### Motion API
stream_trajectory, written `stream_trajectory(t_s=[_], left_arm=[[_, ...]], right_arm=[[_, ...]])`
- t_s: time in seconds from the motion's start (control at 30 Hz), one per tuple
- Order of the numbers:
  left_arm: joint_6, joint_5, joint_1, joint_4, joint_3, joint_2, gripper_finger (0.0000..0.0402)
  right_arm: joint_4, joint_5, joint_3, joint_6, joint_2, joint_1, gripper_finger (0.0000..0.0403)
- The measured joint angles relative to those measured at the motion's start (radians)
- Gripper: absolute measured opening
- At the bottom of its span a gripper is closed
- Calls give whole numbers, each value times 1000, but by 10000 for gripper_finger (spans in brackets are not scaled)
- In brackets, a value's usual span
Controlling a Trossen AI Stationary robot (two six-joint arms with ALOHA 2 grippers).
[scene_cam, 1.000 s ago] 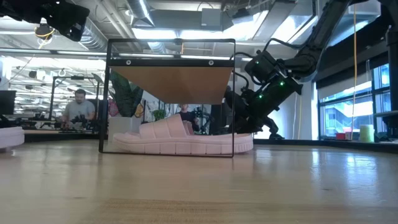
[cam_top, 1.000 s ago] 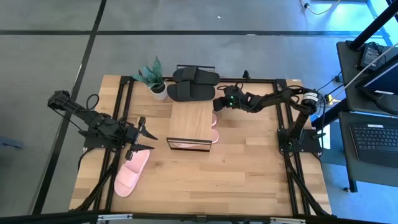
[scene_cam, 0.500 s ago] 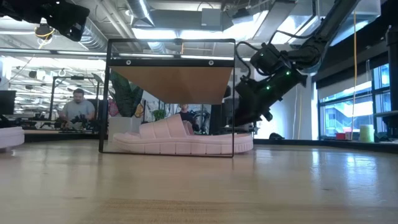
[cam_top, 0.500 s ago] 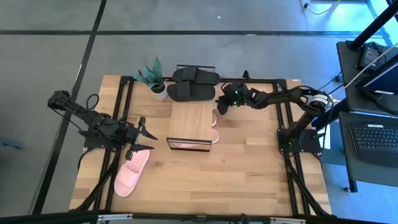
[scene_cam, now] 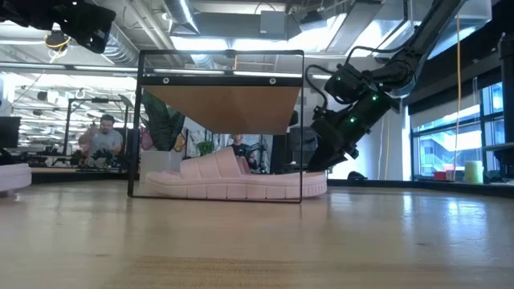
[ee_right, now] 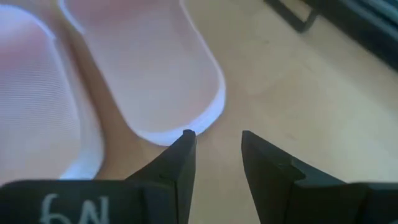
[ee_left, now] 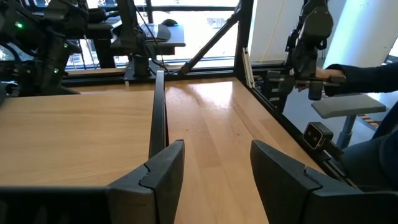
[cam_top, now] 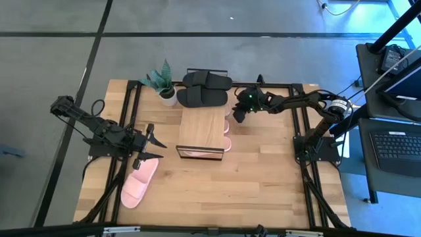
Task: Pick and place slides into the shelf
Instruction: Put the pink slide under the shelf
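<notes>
Right gripper (ee_right: 214, 149) jaws apart over pink slides (ee_right: 149, 74); left gripper (ee_left: 214, 168) jaws apart.

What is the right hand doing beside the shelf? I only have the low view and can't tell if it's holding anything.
Observer: Nothing is held. The right hand is open, its fingertips just off the end of a pink slide.
Operator: Where are the black slides?
Observer: The black slides lie on top of the shelf, next to the potted plant.
Operator: And the left hand?
Observer: The left hand is open and empty, above a lone pink slide on the table.
</notes>
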Motion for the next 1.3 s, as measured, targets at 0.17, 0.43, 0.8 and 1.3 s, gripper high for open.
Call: stream_trajectory(t_s=[0.17, 0.43, 0.8, 1.3], left_arm=[[0, 0, 0, 0, 0, 0, 176], [0, 0, 0, 0, 0, 0, 176], [0, 0, 0, 0, 0, 0, 176], [0, 0, 0, 0, 0, 0, 176]], right_arm=[[4, 74, 0, 2, 6, 3, 130], [62, 90, 0, 50, 65, 3, 130], [108, 89, 0, 90, 84, 7, 130], [143, 89, 0, 101, 83, 31, 130]])
